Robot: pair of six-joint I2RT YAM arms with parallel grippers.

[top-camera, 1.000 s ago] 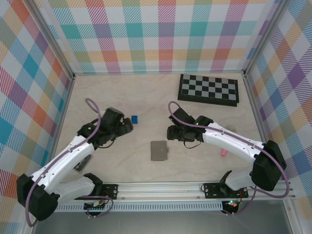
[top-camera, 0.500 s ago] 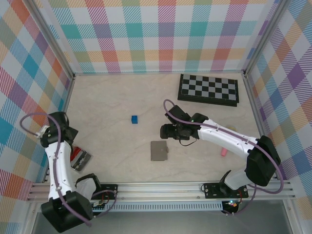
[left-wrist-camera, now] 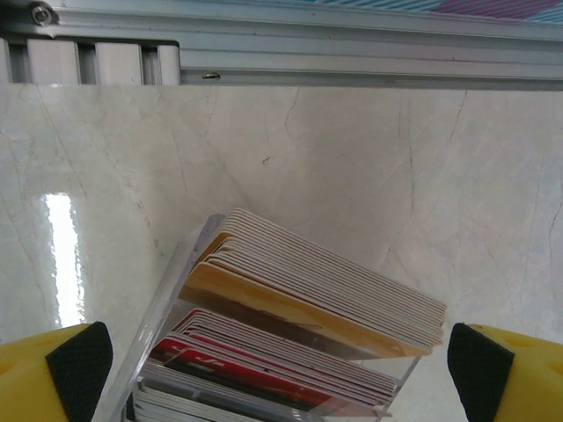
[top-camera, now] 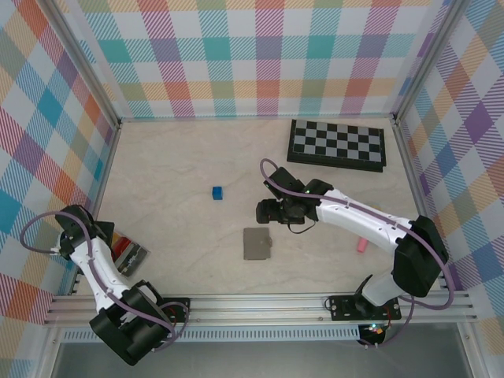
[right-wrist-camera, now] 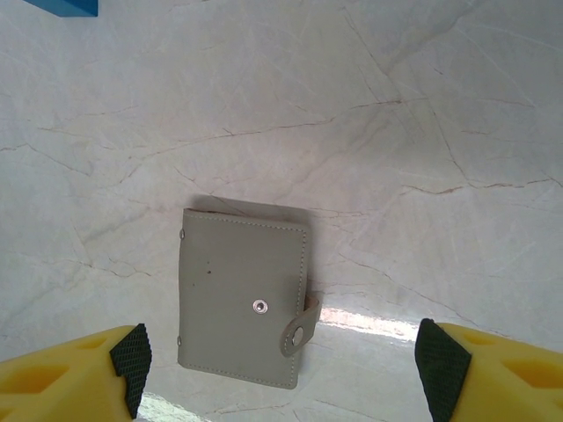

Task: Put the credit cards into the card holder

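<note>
The flat grey snap-tab card holder (right-wrist-camera: 242, 294) lies shut on the pale marbled worktop (right-wrist-camera: 422, 105), directly below the right end effector (right-wrist-camera: 286, 365), which is spread wide and empty. The left end effector (left-wrist-camera: 281, 356), fully spread and holding nothing, hangs over a clear plastic rack (left-wrist-camera: 163, 303) packed with red, yellow and cream credit cards (left-wrist-camera: 325, 299).

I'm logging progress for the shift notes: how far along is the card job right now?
Done: nothing visible; the card holder lies shut but unsnapped on the table. In hand: the left gripper hovers, jaws open, over the credit cards stacked in their clear rack; the right gripper hovers open above the holder, gripping nothing. Left: open the holder, lift cards out, slot them in.
</note>
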